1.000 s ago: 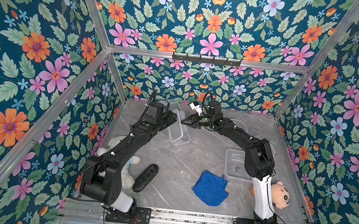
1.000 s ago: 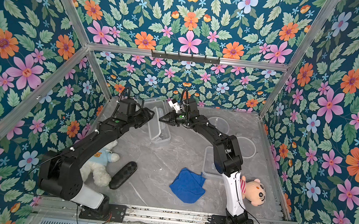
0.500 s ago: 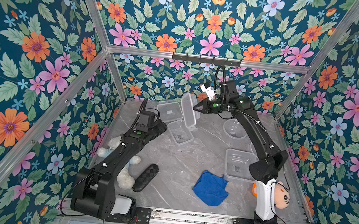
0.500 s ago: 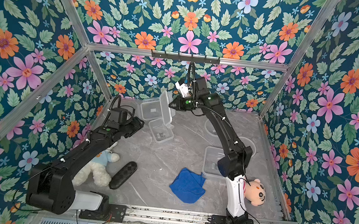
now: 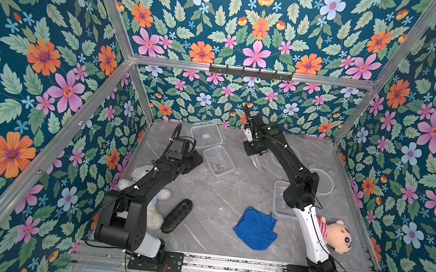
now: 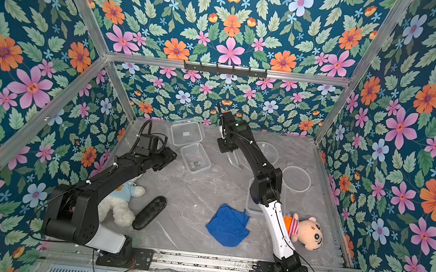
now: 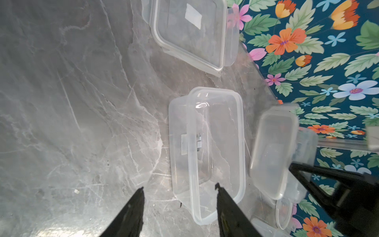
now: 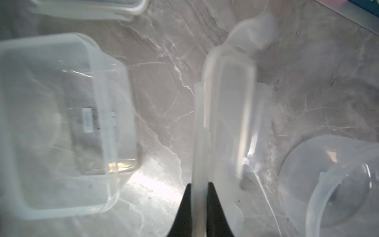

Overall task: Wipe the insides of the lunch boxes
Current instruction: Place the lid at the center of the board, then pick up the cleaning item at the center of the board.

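Observation:
The small rectangular lunch box (image 5: 218, 160) stands open at the table's middle back, also seen in the left wrist view (image 7: 207, 147) and the right wrist view (image 8: 51, 123). My left gripper (image 7: 179, 187) is open at its left side, one fingertip (image 7: 217, 187) over the rim, nothing held. My right gripper (image 8: 200, 184) is shut on the edge of a clear rectangular lid (image 8: 227, 115), held edge-on low over the table (image 5: 257, 161) to the box's right. The round lunch box (image 6: 266, 151) sits behind the right arm. That arm partly hides the large square lunch box (image 6: 251, 203).
A square clear lid (image 5: 206, 136) lies by the back wall and a round lid (image 5: 321, 181) at the right. The blue cloth (image 5: 255, 228) lies near the front. A white plush (image 6: 119, 203), a black case (image 5: 177, 215) and a pink doll (image 5: 336, 235) sit along the front.
My right gripper lifted the lid off the small lunch box, swung it up, then brought it down to the box's right. My left gripper came down at the box's left side.

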You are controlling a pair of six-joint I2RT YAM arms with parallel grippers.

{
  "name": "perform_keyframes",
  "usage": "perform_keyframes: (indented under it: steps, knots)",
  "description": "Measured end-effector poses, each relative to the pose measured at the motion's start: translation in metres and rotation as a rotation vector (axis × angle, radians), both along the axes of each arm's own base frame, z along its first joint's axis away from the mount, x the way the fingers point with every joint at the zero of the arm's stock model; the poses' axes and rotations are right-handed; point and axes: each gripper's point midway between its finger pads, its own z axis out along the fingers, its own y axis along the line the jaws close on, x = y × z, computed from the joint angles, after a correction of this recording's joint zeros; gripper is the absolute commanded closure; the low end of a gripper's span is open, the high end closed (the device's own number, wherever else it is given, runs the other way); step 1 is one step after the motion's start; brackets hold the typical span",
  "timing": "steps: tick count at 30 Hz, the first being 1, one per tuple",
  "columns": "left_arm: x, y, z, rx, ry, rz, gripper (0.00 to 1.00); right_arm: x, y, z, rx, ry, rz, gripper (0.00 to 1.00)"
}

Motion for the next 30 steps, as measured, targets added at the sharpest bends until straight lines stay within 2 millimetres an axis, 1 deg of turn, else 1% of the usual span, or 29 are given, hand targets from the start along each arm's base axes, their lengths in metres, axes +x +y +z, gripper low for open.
perform_keyframes:
  steps: [1,2,4,5,8,10,11,13,15,17,18,19,20,21,23,25,26,27,28,30]
  knots:
    - [0.0,0.0,-0.001,0.0,0.004,0.0,0.42,0.0,0.002,-0.007,-0.016,0.003,0.005,1.0]
    - [0.0,-0.001,-0.002,-0.003,0.004,-0.003,0.42,0.001,0.004,-0.012,-0.028,0.001,0.007,0.98]
    - [0.001,-0.002,-0.003,-0.011,-0.001,-0.009,0.42,0.004,0.006,-0.02,-0.045,-0.009,0.005,0.75]
    - [0.001,-0.003,-0.004,-0.014,-0.003,-0.011,0.42,0.005,0.007,-0.021,-0.045,-0.014,0.004,0.69]
    - [0.001,-0.004,-0.009,-0.022,0.006,-0.013,0.43,0.012,0.006,-0.019,-0.041,-0.041,-0.011,0.61]
    - [0.0,-0.004,-0.012,-0.026,0.015,-0.01,0.42,0.011,0.004,-0.019,-0.039,-0.044,-0.024,0.55]
    - [0.001,-0.004,-0.013,-0.027,0.017,-0.011,0.42,0.008,0.003,-0.018,-0.041,-0.041,-0.024,0.55]
    - [0.002,-0.005,-0.016,-0.029,0.022,-0.01,0.42,-0.006,0.0,-0.012,-0.032,-0.025,-0.025,0.54]
    - [0.003,-0.006,-0.02,-0.034,0.03,-0.01,0.42,-0.022,-0.001,0.005,-0.015,-0.035,-0.018,0.54]
    - [0.006,-0.008,-0.024,-0.04,0.037,-0.016,0.42,-0.049,-0.001,0.026,0.013,-0.055,-0.014,0.53]
    - [0.007,-0.009,-0.026,-0.042,0.042,-0.02,0.42,-0.067,-0.001,0.037,0.024,-0.07,0.0,0.52]
    - [0.009,-0.01,-0.027,-0.044,0.044,-0.021,0.42,-0.089,-0.002,0.044,0.037,-0.075,0.01,0.52]
    - [0.011,-0.011,-0.028,-0.046,0.045,-0.024,0.42,-0.111,-0.003,0.047,0.041,-0.072,0.03,0.52]
    - [0.012,-0.012,-0.029,-0.049,0.046,-0.027,0.42,-0.136,-0.005,0.046,0.044,-0.064,0.045,0.52]
    - [0.014,-0.014,-0.03,-0.056,0.045,-0.034,0.43,-0.179,-0.013,0.032,0.048,-0.015,0.056,0.52]
    - [0.014,-0.016,-0.03,-0.062,0.044,-0.04,0.42,-0.219,-0.032,0.01,0.023,0.049,0.034,0.52]
    - [0.014,-0.017,-0.03,-0.064,0.043,-0.042,0.42,-0.235,-0.041,0.003,0.005,0.065,0.024,0.52]
    - [0.014,-0.018,-0.03,-0.068,0.043,-0.043,0.42,-0.256,-0.047,-0.004,0.004,0.088,0.026,0.51]
    - [0.014,-0.018,-0.03,-0.07,0.04,-0.044,0.42,-0.273,-0.05,-0.008,0.011,0.107,0.03,0.5]
    - [0.014,-0.018,-0.032,-0.07,0.042,-0.045,0.42,-0.296,-0.054,-0.015,0.039,0.128,0.025,0.47]
